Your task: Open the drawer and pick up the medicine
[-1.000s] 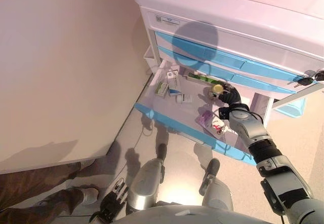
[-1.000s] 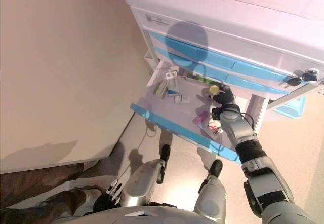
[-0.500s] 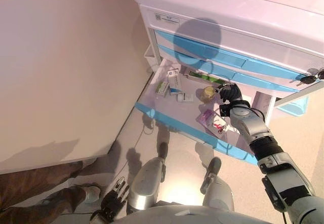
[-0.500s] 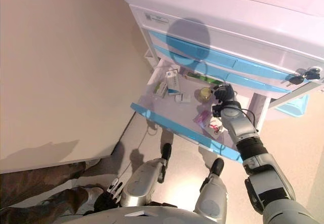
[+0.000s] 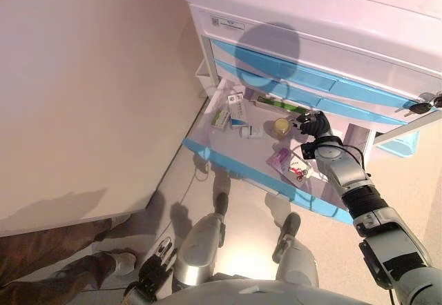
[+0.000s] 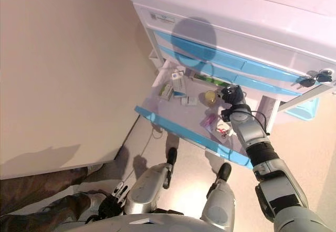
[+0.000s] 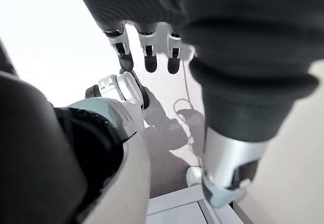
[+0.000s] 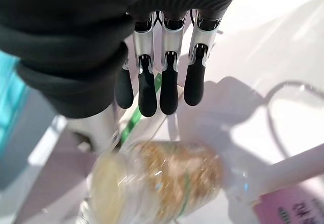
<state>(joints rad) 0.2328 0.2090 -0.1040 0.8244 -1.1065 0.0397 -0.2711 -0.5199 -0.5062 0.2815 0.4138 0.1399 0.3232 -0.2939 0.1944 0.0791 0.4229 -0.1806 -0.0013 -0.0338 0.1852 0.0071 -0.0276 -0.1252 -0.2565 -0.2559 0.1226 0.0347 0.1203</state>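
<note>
The white cabinet's lowest drawer [image 5: 254, 173], with a blue front, stands pulled out. A small clear medicine bottle [image 5: 281, 125] with a yellow cap stands upright in it. My right hand [image 5: 315, 123] hovers just to the right of the bottle, open, holding nothing. In the right wrist view its straight fingers [image 8: 169, 84] hang above the bottle [image 8: 162, 183] without touching it. My left hand [image 5: 156, 275] hangs open low beside my body, far from the drawer.
Also in the drawer lie several small medicine boxes [image 5: 235, 108], a green strip [image 5: 280, 105] and a pink packet [image 5: 284, 161]. Two shut blue drawers [image 5: 304, 77] sit above. Keys [image 5: 423, 105] hang at the cabinet's right. A person's legs [image 5: 55, 270] show lower left.
A second ago my right hand held the yellow-capped bottle; it has let go. The bottle now stands in the drawer to the hand's left, and the hand has drawn slightly right.
</note>
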